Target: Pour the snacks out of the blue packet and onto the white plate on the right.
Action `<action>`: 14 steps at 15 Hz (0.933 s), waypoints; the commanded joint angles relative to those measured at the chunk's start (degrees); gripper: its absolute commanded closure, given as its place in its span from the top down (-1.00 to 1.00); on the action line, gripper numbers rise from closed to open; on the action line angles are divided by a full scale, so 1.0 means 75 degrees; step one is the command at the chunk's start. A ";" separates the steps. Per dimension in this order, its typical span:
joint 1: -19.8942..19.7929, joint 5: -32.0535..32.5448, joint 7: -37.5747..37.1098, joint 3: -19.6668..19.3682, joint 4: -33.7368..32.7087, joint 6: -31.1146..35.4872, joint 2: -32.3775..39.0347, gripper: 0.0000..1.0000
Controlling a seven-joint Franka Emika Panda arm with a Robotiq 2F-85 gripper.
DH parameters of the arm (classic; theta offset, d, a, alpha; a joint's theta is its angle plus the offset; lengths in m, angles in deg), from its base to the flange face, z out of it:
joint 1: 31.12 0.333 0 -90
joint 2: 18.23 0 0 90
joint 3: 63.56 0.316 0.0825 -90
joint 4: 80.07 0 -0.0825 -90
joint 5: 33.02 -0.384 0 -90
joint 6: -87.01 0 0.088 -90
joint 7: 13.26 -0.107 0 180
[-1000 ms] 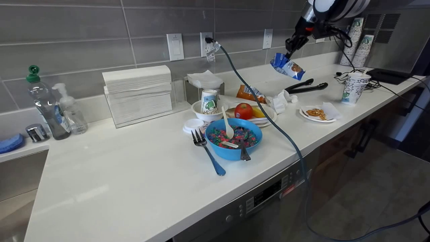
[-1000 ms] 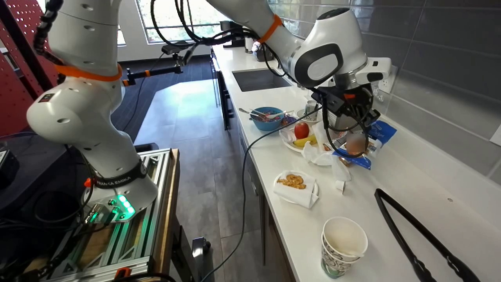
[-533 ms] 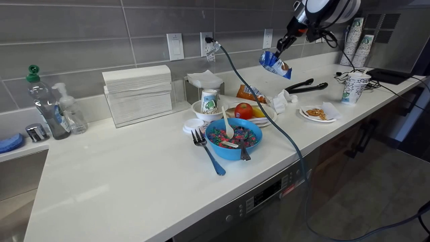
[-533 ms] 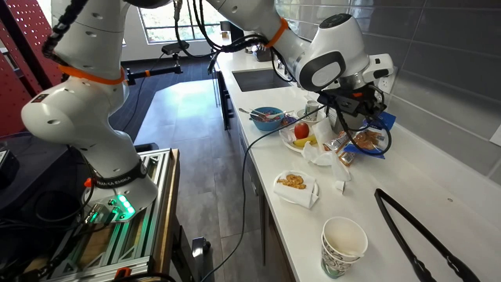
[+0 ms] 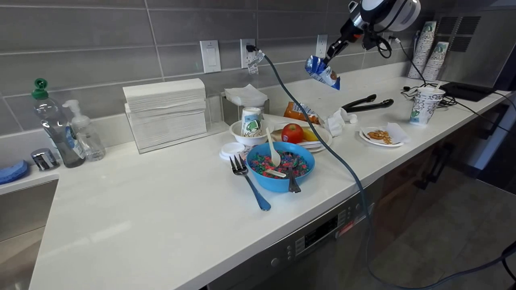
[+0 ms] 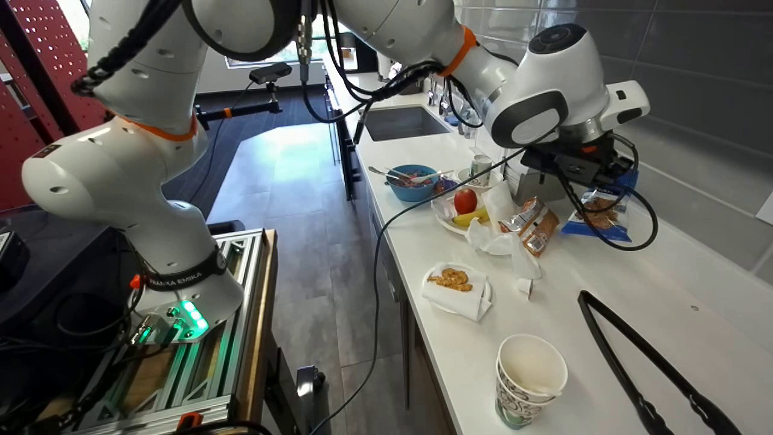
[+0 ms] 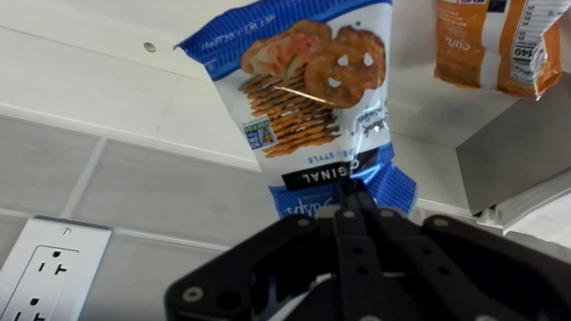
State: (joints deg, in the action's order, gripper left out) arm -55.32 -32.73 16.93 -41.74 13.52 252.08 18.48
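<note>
My gripper (image 5: 327, 61) is shut on one end of the blue packet (image 5: 321, 74) and holds it in the air above the back of the counter, beside the wall. In the wrist view the closed fingertips (image 7: 352, 185) pinch the packet's creased blue edge, and the packet (image 7: 296, 102) stretches away from them with its printed face showing. The packet (image 6: 601, 214) also shows partly behind a cable. The snacks (image 6: 450, 280) lie in a small heap on a napkin on the white plate (image 6: 488, 293). The plate (image 5: 366, 139) is apart from the packet, nearer the counter's front edge.
An orange snack bag (image 6: 537, 226) and crumpled white paper (image 6: 489, 238) lie near the packet. Black tongs (image 5: 369, 104) and paper cups (image 5: 427, 104) stand beyond the plate. A blue bowl (image 5: 278, 184) holds food. A cable (image 5: 322, 141) crosses over the counter.
My gripper and the packet have moved along the wall, away from the plate, towards the napkin holder and slightly upward. The packet stays held. The snacks on the plate look the same.
</note>
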 commanded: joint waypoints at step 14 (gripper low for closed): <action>0.0357 -0.2003 0.1684 -0.0187 0.2457 -0.2410 -0.1962 1.00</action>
State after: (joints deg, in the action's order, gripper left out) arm -55.70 -44.54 27.99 -39.56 20.86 231.21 11.77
